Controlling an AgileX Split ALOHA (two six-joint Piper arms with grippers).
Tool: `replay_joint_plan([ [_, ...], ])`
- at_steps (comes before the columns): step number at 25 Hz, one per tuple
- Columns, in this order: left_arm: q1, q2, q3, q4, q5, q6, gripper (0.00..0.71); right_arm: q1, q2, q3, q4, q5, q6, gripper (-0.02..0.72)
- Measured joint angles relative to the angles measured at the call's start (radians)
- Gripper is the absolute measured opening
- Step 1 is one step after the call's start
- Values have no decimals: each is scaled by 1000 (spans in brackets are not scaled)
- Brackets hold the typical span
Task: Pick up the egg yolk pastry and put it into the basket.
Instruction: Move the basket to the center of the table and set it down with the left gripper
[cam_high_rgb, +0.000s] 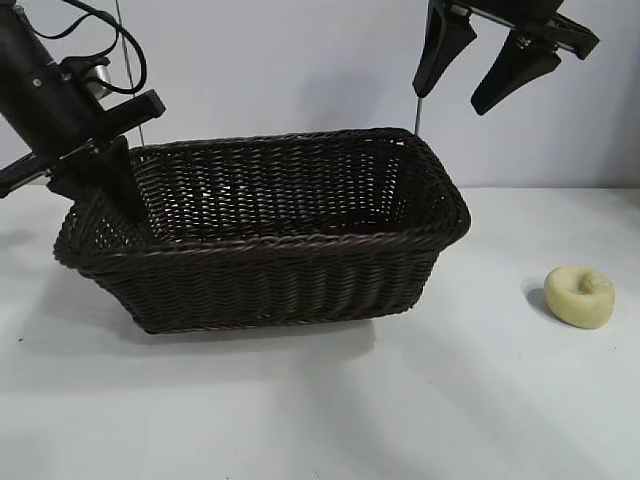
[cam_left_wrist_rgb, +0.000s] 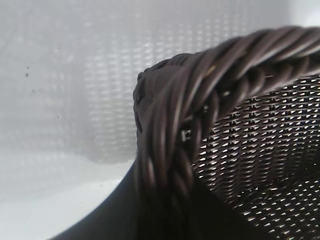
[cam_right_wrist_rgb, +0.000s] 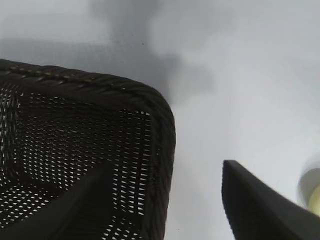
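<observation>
The egg yolk pastry (cam_high_rgb: 579, 295), a small pale yellow ball with a dimple, lies on the white table to the right of the basket. Its edge just shows in the right wrist view (cam_right_wrist_rgb: 315, 198). The dark brown wicker basket (cam_high_rgb: 300, 236) stands mid-table. My left gripper (cam_high_rgb: 112, 190) is shut on the basket's left-end braided rim (cam_left_wrist_rgb: 225, 65), one finger inside and one outside (cam_left_wrist_rgb: 165, 220). My right gripper (cam_high_rgb: 452, 95) is open and empty, high above the basket's right end (cam_right_wrist_rgb: 165, 130), up and to the left of the pastry.
The white table (cam_high_rgb: 320, 410) runs in front of the basket and around the pastry. A pale wall stands behind. Cables hang by the left arm (cam_high_rgb: 100, 40).
</observation>
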Motion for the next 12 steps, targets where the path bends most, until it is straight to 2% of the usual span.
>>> replay_joint_plan([
  [5, -37, 28, -6, 21, -30, 8, 100, 0, 0, 0, 0, 0, 0, 465],
  [12, -39, 35, -6, 41, -103, 9, 100, 0, 0, 0, 0, 0, 0, 465],
])
